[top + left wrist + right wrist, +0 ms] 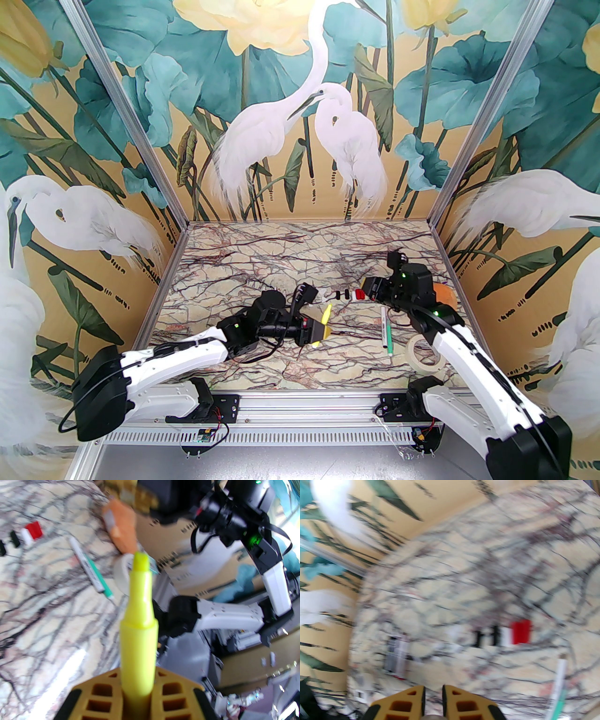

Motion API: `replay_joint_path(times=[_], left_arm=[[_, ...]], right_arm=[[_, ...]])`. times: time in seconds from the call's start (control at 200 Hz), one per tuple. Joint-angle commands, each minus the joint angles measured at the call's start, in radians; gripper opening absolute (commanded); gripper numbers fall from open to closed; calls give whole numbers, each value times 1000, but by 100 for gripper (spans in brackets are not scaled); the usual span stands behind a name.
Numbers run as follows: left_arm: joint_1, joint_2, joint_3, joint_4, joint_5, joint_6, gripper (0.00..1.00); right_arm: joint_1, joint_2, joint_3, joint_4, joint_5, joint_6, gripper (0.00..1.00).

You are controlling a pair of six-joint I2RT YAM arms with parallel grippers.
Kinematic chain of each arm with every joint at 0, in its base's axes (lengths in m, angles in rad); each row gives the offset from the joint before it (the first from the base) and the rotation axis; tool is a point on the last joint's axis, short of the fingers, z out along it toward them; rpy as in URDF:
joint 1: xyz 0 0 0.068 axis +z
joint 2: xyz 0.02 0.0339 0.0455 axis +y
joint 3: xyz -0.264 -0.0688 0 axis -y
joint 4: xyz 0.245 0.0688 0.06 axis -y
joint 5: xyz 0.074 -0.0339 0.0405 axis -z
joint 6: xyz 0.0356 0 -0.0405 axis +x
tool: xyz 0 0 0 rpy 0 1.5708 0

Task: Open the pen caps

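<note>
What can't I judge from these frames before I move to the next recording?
Right wrist view: motion blur; the grey-white object left of the black caps cannot be identified.
Top view: the orange object is mostly hidden behind the right arm.
Left wrist view: the yellow highlighter has its rear end hidden inside the left gripper.

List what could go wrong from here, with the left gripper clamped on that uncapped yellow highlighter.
1. The yellow highlighter in the left gripper has its tip bare; a low swing could streak the table.
2. The slightly open right gripper sits close to the red cap and black caps; a sweep could scatter them.
</note>
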Motion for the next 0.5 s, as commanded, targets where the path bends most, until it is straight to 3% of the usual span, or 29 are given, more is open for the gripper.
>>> replay_joint_path(times=[0.0,0.495], left_arm=[[13,-18,13,-118,-140,28,6],[29,-25,3,-161,-165,30,7]], right_arm=[[-35,106,47,-149,33,-143,14],[-137,533,208,-131,82,-275,18]])
